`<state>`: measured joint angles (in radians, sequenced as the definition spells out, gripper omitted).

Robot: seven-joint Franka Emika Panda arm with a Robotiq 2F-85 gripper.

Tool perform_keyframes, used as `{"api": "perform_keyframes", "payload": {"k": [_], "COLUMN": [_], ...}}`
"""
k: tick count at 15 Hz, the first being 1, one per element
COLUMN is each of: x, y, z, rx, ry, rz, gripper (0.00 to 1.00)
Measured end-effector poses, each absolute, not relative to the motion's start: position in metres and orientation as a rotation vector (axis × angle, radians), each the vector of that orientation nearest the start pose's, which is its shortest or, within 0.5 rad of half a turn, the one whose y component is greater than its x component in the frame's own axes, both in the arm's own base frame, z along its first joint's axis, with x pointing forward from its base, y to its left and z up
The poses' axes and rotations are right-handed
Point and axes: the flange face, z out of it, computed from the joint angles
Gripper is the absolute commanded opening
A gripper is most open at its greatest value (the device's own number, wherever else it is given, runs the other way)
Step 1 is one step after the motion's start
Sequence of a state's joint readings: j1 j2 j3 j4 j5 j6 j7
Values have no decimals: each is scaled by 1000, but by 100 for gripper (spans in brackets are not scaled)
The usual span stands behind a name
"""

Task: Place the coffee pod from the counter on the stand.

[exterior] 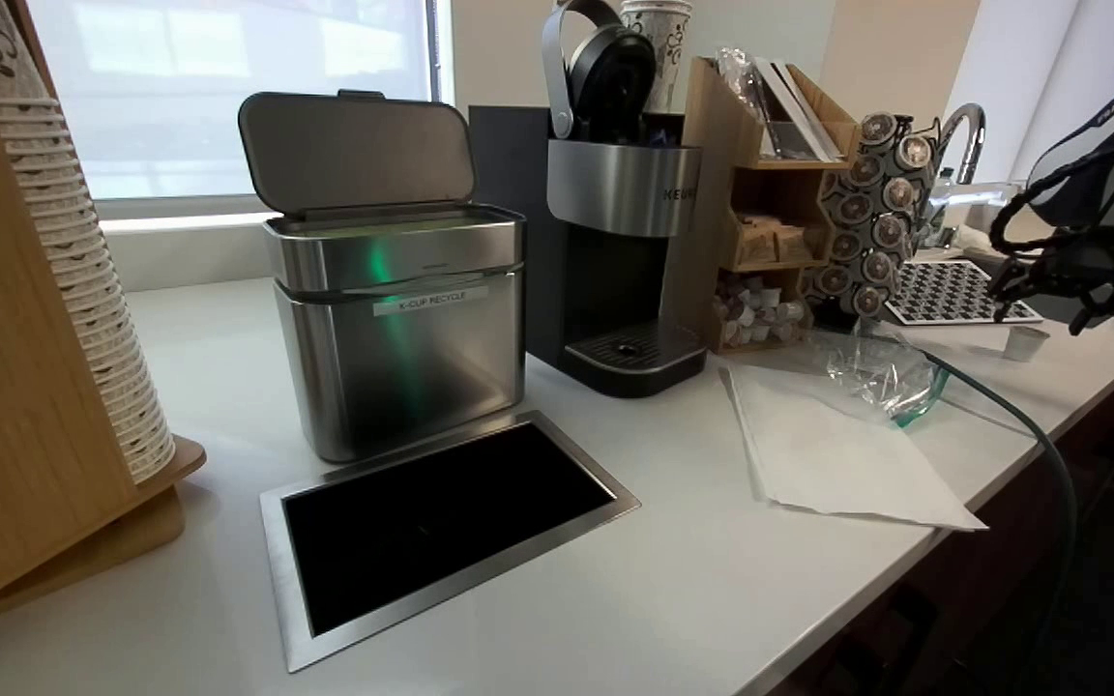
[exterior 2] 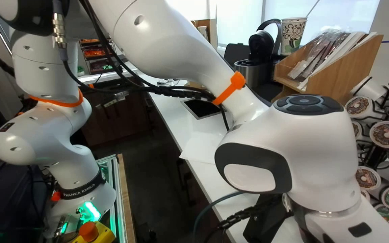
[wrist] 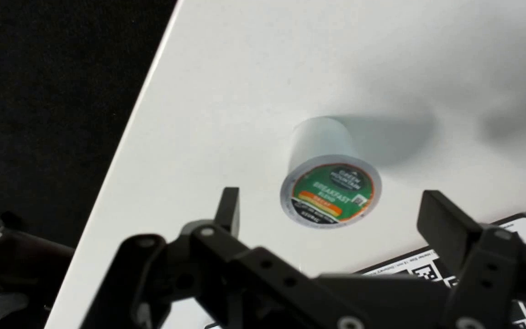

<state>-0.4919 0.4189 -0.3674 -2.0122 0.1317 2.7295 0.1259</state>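
Ideally, the gripper (wrist: 336, 211), spread and holding nothing, should descend centred on the upright coffee pod (wrist: 329, 176), one jaw passing left, the other right.

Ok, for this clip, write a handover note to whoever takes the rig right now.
Fingers: open, holding nothing, poised above the pod.
Pod: lid up on the counter.
Stand: loaded with other pods, beside the wooden organizer.
Done: fingers lined up; no grasp yet.
Left: grip the pod, lift, place on the stand; can't confirm a free slot.
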Motion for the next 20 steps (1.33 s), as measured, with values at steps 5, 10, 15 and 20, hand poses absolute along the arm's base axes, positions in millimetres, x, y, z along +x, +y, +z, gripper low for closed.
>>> {"api": "perform_keyframes", "payload": {"k": [5,10,15,20], "x": [425,428,428,424], "y": [-478,-480,-482,-484], "z": [283,279,282,306], "rx": [-2874,-2884,-2882,-2867], "ry": [1618,1609,1613,1625], "rz": [-461,-457,-466,-525], "gripper": [61,29,29,29]}}
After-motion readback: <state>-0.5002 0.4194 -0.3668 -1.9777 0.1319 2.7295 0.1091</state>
